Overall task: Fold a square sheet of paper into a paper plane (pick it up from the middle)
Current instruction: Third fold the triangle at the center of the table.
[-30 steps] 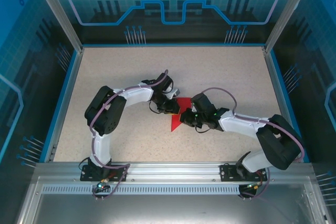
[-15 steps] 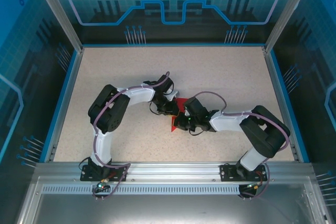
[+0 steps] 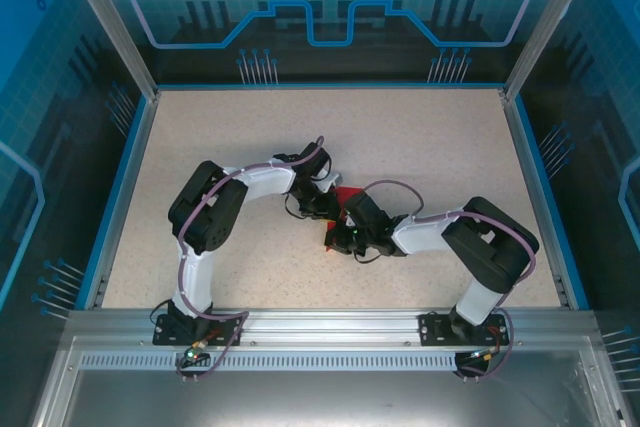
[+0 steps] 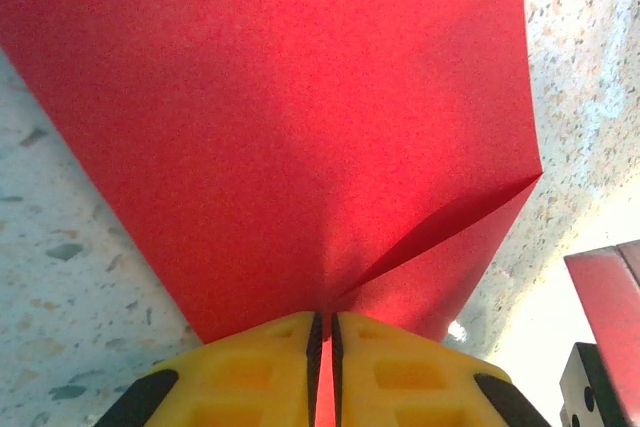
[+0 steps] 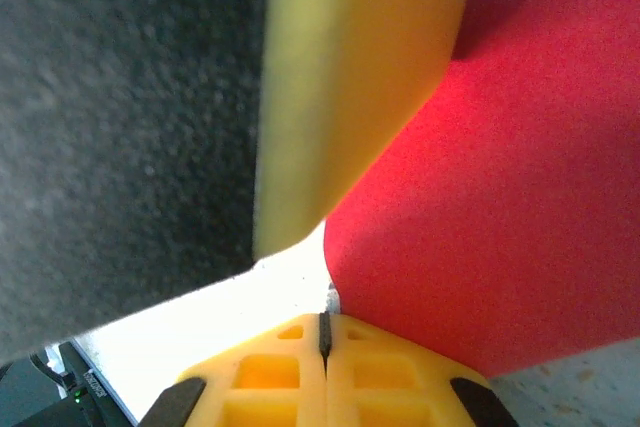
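The left gripper (image 4: 322, 332) presses on the thin creased red paper sheet (image 4: 280, 127). The right gripper (image 5: 323, 332) is clenched beside it.

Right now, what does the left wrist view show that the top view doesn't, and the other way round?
The left wrist view adds the close detail: the left gripper slightly open on the paper's near edge, and a diagonal fold running to the paper's right corner. The top view adds the layout: the left arm and right arm bent inward, and the right gripper at the paper's other side, in the middle of the table. Both share the red paper and the speckled table.
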